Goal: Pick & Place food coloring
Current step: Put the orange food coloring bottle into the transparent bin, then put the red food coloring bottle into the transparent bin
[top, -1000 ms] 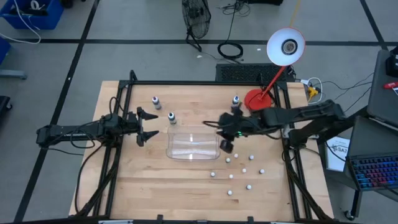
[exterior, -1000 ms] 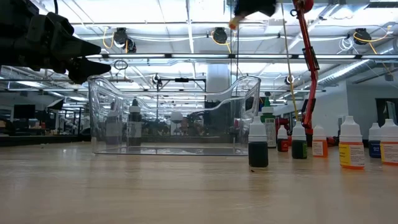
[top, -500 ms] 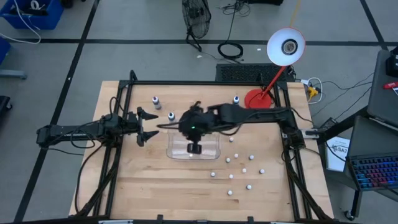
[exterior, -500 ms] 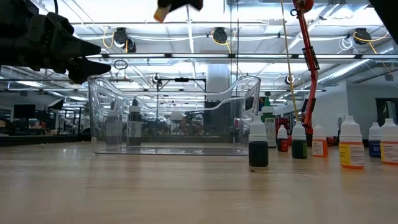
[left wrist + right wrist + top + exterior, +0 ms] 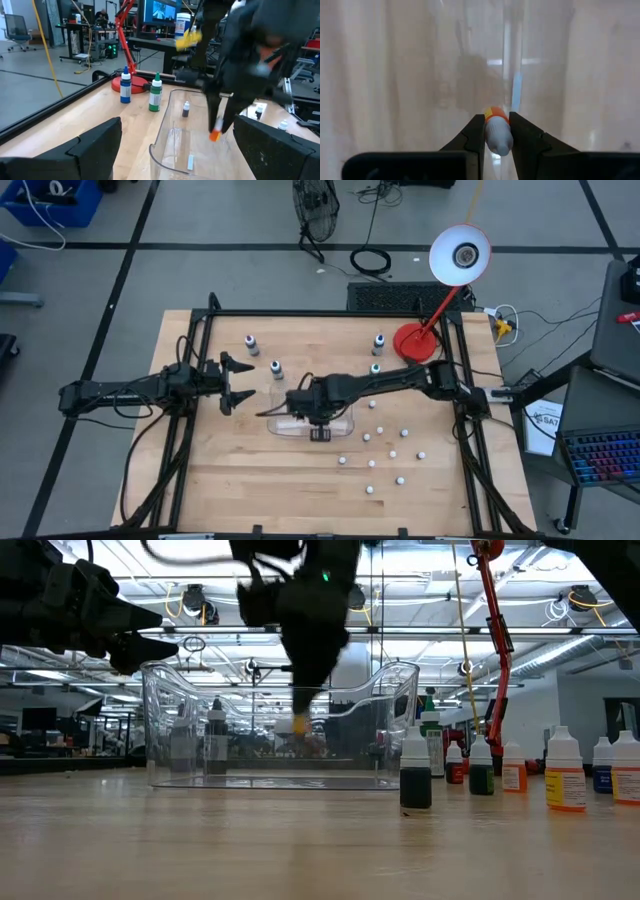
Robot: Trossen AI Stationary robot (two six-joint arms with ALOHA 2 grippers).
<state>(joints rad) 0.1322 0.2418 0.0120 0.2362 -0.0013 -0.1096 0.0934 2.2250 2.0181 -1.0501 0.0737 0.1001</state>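
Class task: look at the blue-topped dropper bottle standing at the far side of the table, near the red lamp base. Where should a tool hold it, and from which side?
Grip the blue-topped bottle across its pale body, just below the cap, coming straight down from above. It stands upright, and the body gives two flat-on sides, while the cap narrows and would probably slip. The lamp base stands close beside it, so a sideways approach looks cramped.

Both arms matte black, slender jointed links w/ black cables alongside. Left gripper [image 5: 243, 381]: two tapered dark fingers. Right gripper [image 5: 300, 712]: blocky dark body, small green indicator light.
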